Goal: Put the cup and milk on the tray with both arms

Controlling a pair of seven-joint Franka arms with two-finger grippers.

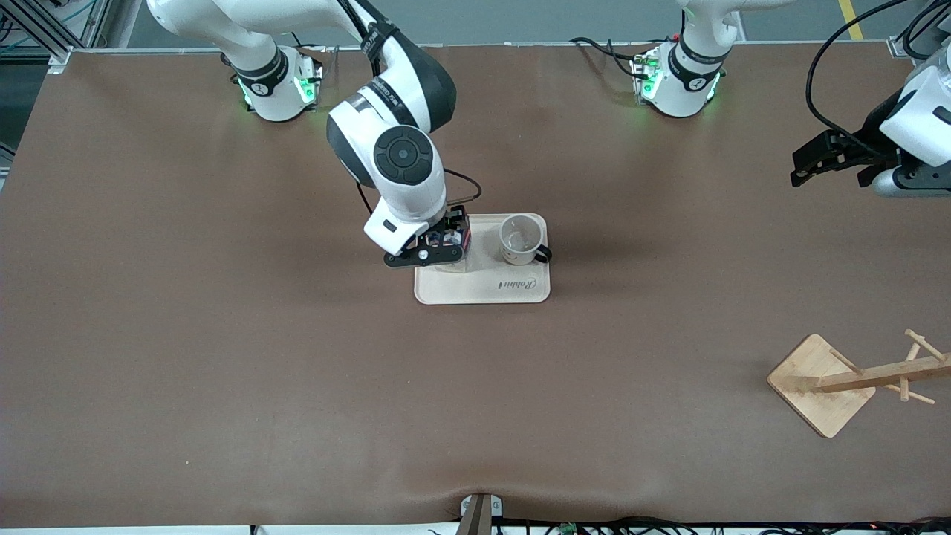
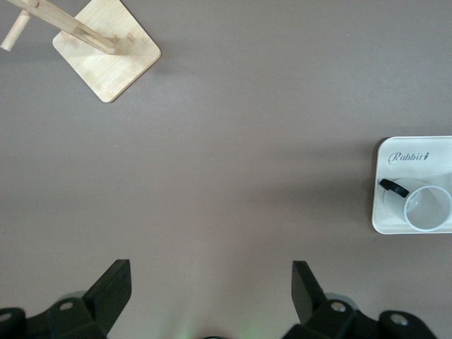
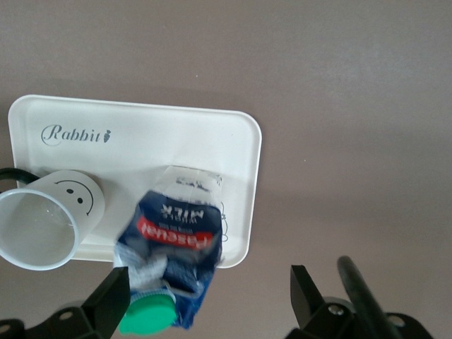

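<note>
The cream tray (image 1: 483, 290) lies mid-table. The white cup (image 1: 520, 239) stands upright on it, smiley face showing in the right wrist view (image 3: 49, 219). The dark blue milk carton (image 1: 452, 239) is on the tray's corner toward the right arm's end; in the right wrist view (image 3: 176, 233) it looks tilted and blurred. My right gripper (image 1: 438, 249) is over that corner, open (image 3: 212, 296). The carton's green cap (image 3: 147, 314) lies against one finger; the other is well clear. My left gripper (image 1: 801, 172) waits raised at the left arm's end, open and empty (image 2: 212, 286).
A wooden rack with a square base (image 1: 821, 383) and pegs stands near the front camera at the left arm's end, also in the left wrist view (image 2: 106, 49). The left wrist view shows the tray's (image 2: 395, 212) end with the cup (image 2: 424, 205). Brown tabletop surrounds the tray.
</note>
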